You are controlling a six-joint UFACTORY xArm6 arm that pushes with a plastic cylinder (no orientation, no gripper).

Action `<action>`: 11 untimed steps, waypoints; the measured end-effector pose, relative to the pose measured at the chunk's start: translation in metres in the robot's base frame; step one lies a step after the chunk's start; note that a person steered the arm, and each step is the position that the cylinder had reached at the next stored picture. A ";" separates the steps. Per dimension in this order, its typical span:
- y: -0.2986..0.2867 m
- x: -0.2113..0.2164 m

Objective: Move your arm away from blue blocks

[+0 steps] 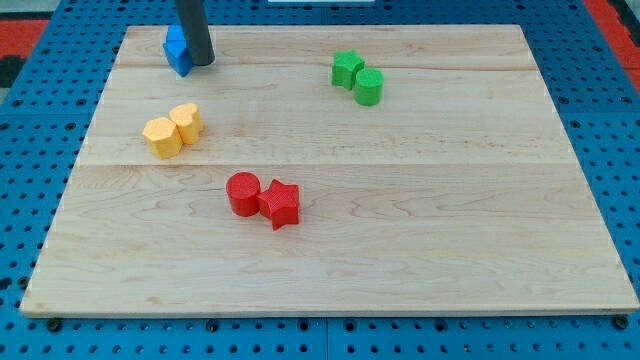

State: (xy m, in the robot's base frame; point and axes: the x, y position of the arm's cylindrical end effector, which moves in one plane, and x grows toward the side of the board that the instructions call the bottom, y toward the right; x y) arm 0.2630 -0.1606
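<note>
surround: blue pegboard (40,150) w/ rows of holes on all sides of the wood board; red patches at the view's top corners.
board: pale wood board (400,220), plank seams running left-right, grain visible; landmark for all below.
rod: dark, straight, enters from the view's top over the board's top-left part. No jaws on it, so nothing clenched or grasped; it only presses.
my tip: my tip (203,63) down on the board near its top-left corner, touching or just beside the blue blocks' right side; can't tell which.
blue: two blue blocks (177,51), shapes partly hidden by rod, near board's top-left corner.
red: red cylinder (242,193) + red star (281,204), touching, just below board centre, left of mid.
yellow: two yellow blocks (172,129), touching, board's left part, mid-height.
green: two green blocks (357,77), touching, board's top, right of centre.
</note>
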 end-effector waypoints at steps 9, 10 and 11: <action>0.078 0.059; 0.157 0.112; 0.139 0.158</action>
